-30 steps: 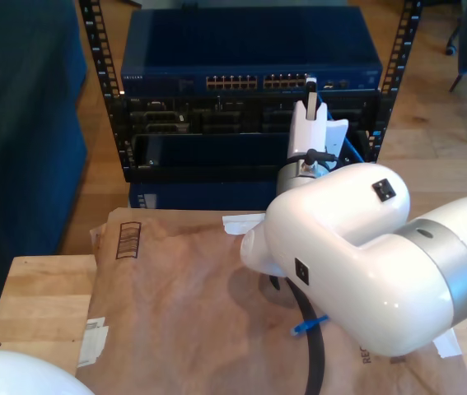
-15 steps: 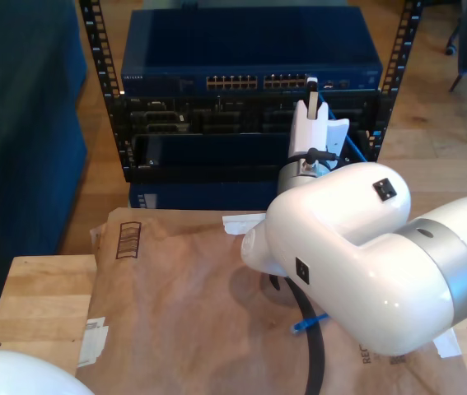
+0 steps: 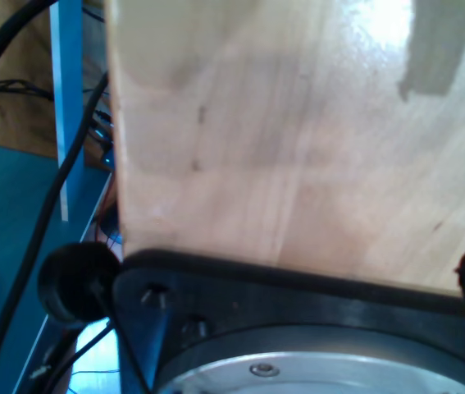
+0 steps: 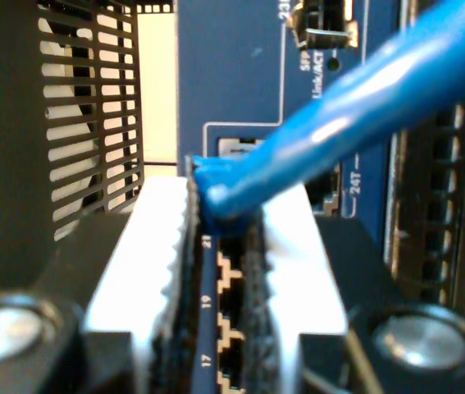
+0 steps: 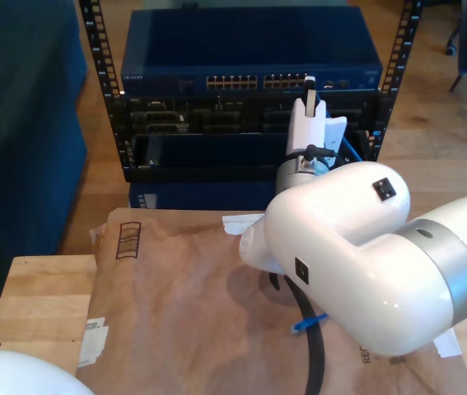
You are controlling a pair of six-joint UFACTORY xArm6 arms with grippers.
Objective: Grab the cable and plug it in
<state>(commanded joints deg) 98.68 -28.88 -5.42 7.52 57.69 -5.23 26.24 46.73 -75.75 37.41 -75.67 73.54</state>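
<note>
— Exterior view first: what is going on at the rack [image 5: 101,90]?

— My second gripper [image 5: 310,89] is reaching up to the blue switch [image 5: 249,49] at the row of ports [image 5: 284,81], toward the exterior view's right. It is pinching the cable [image 4: 355,107] by its plug end [image 4: 216,190], which is sitting right at a port, so I judge the plugging-in step is under way.

— And the rest of the cable?

— Its other end [image 5: 309,323] is lying on the brown paper [image 5: 175,313] below the arm.

— What is the next move asking for?

— Keeping the plug square to the port and pushing straight in, I think.

— Your first gripper?

— Its camera is facing a wooden board [image 3: 298,139]; its jaws are standing wide open.
</note>
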